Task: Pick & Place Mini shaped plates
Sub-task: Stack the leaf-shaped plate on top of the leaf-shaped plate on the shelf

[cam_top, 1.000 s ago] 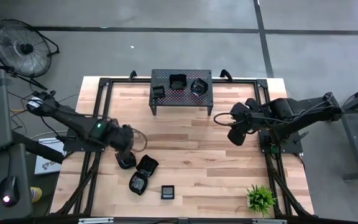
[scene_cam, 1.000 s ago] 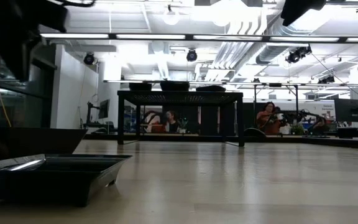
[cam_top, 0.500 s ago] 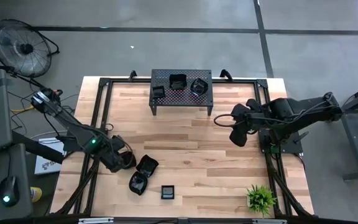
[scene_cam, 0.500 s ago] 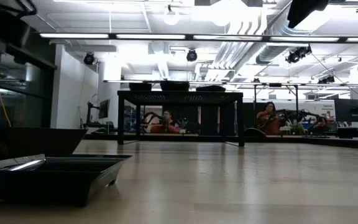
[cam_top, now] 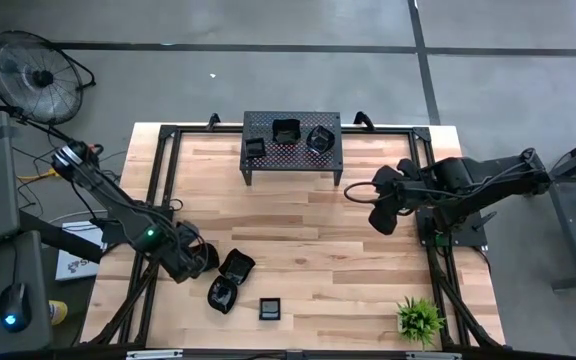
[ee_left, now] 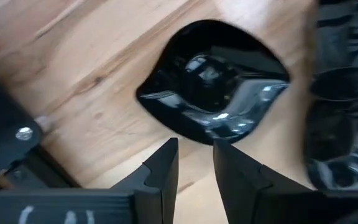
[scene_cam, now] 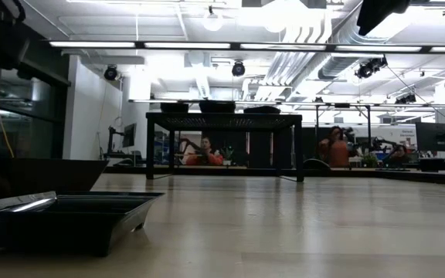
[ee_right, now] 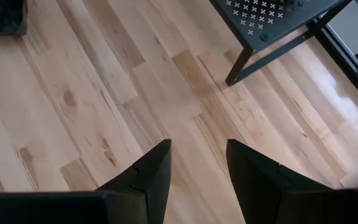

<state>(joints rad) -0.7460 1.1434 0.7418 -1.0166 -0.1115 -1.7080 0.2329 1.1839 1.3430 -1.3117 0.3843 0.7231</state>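
Several glossy black mini plates lie on the near left of the table: a rounded one (cam_top: 206, 259) (ee_left: 213, 81), a polygonal one (cam_top: 236, 265), another (cam_top: 222, 295) and a small square one (cam_top: 269, 308). Three more sit on the perforated stand (cam_top: 291, 143). My left gripper (cam_top: 190, 262) (ee_left: 195, 149) is low at the rounded plate's left side, its fingers a narrow gap apart. My right gripper (cam_top: 380, 218) (ee_right: 197, 155) is open above bare wood, right of the stand. My left gripper has its fingertips (ee_left: 169, 152) close by the rounded plate's near rim, coming in low from the table's left. I cannot tell whether they touch it. The plate lies flat on the table.
The stand's leg (ee_right: 238, 65) is near my right gripper. A small green plant (cam_top: 420, 318) stands at the table's near right corner. In the low view a square plate (scene_cam: 60, 220) fills the near left. Bare wood lies across the table's middle (cam_top: 308, 235).
My left gripper has come down and toward the table's near side and now sits beside the rounded plate. The plates lie as before.
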